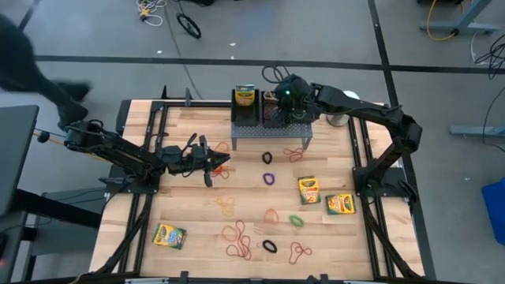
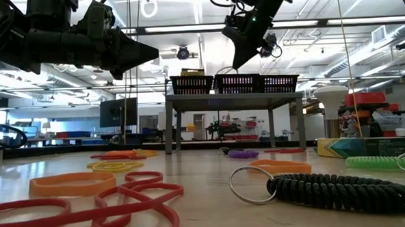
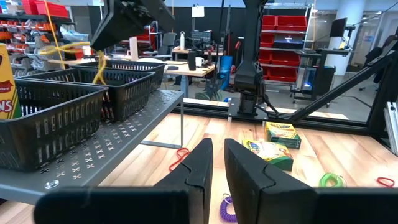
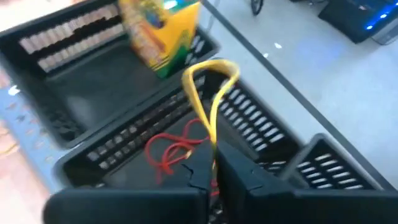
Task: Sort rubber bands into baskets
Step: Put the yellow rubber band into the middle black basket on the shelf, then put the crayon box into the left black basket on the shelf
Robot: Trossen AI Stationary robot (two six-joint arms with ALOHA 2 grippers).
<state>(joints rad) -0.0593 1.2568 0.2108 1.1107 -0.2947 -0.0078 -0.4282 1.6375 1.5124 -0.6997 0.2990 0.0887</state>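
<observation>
Your right claw (image 4: 214, 167) pinches a yellow band (image 4: 208, 93) over the middle basket (image 4: 261, 134), poised to drop | left claw (image 3: 214, 165) nearly shut, empty, idle above surface (image 1: 197, 237)

Two dark jointed arms, black angular fingers (image 3: 193, 171), green indicator light

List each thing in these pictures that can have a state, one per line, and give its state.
Right gripper: above the middle basket, fingers pinching a yellow rubber band.
Yellow rubber band: held, dangling over the basket.
Middle basket: on the grey stand, holds red rubber bands.
Basket beside it: holds a crayon box.
Left gripper: above the table, holding nothing, fingers nearly together.
</observation>
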